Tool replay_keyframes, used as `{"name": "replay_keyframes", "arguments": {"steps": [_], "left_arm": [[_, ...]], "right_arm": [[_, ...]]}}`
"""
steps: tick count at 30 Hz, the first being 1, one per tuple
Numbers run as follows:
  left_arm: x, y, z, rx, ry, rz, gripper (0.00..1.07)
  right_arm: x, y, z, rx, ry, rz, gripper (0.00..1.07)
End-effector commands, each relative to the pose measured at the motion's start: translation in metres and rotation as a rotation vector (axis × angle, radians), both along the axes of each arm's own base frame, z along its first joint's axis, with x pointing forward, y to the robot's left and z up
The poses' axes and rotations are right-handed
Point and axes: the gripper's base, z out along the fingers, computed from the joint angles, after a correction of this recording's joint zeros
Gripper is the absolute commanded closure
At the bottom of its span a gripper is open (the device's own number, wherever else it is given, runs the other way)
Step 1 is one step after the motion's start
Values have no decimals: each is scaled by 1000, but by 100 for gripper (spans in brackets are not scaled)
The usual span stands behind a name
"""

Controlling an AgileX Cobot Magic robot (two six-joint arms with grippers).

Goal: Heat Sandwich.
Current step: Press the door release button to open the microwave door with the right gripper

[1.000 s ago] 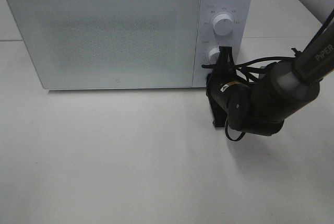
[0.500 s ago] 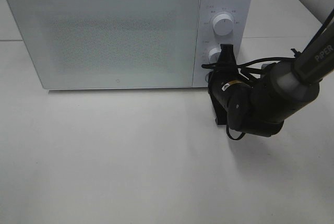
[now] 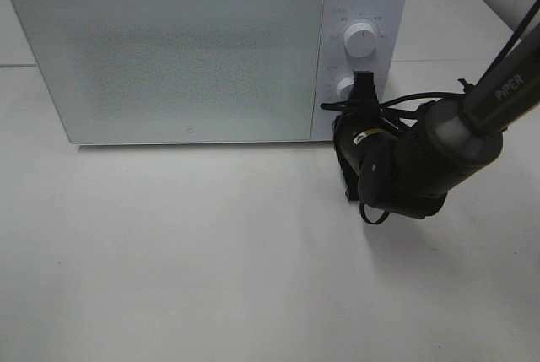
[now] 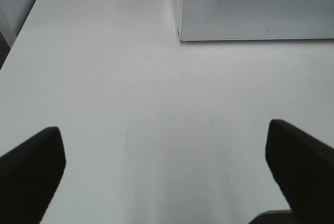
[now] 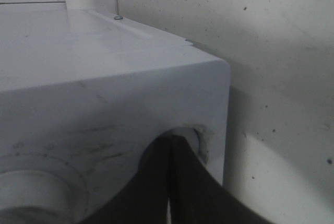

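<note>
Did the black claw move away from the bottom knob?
No. The right gripper stays against the lower knob of the microwave; only the arm behind it edged slightly toward the microwave.

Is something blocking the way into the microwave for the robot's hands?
Yes. The microwave door is closed across the whole front. The right gripper, shut, sits at the lower knob beside the door. No sandwich shows in any view.

Soft, even overhead light leaves the white bench point(image 3: 169, 278) bright and nearly washed out, with a faint shadow just near of the right arm point(image 3: 439, 143). The microwave door point(image 3: 194, 58) shows grainy speckle. Seen close up, the right gripper point(image 5: 169, 182) is dim and blurred, and the left gripper point(image 4: 164, 135) reads as featureless black.
</note>
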Motion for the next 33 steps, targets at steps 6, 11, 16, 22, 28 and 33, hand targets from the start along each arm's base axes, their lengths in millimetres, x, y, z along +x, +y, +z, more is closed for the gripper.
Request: {"name": "replay_keyframes", "arguments": {"steps": [6,11,16,22,28,33], "left_arm": [[0,-1,0,-8,-14,-1,7],[0,-1,0,-8,-14,-1,7],[0,-1,0,-8,-14,-1,7],[0,-1,0,-8,-14,-1,7],[0,-1,0,-8,-14,-1,7],[0,-1,0,-8,-14,-1,7]], "right_arm": [[37,-4,34,-32,-238,-45,107],[42,-6,37,-30,-248,-50,107],[42,-6,37,-33,-244,-48,107],[42,-5,37,-35,-246,-42,107],[42,-4,36,-36,-234,-30,107],[41,-3,33,-33,-197,-11,107]]}}
